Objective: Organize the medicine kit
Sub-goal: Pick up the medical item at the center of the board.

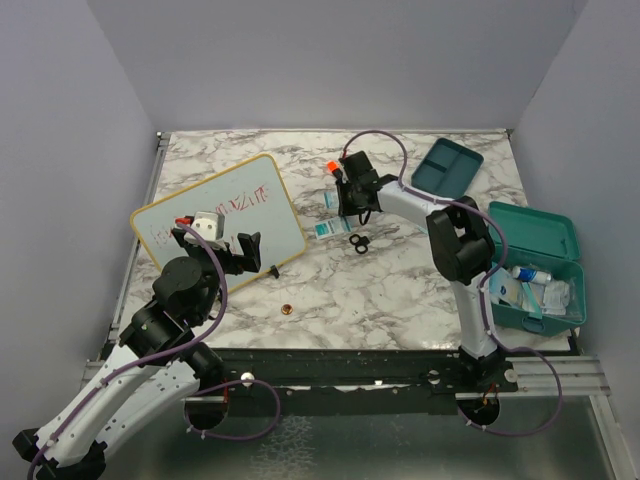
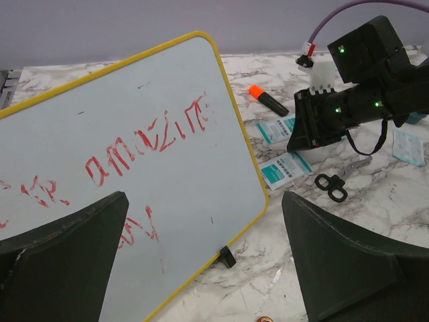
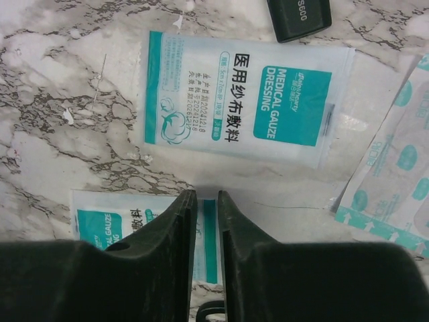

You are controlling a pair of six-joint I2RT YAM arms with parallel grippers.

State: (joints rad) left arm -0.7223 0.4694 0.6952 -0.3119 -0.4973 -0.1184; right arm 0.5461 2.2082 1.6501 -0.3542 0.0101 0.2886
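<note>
Kit (image 1: 535, 232) well right of R hand (image 1: 349, 208).

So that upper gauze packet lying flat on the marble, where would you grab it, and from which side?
Likely by a thin sealed edge, coming straight down. The gauze packet lies flat on the table, so it offers no side to close on. Seen from the right wrist, its left edge has bare marble beside it; a patterned packet crowds the right, a second packet the bottom.
</note>
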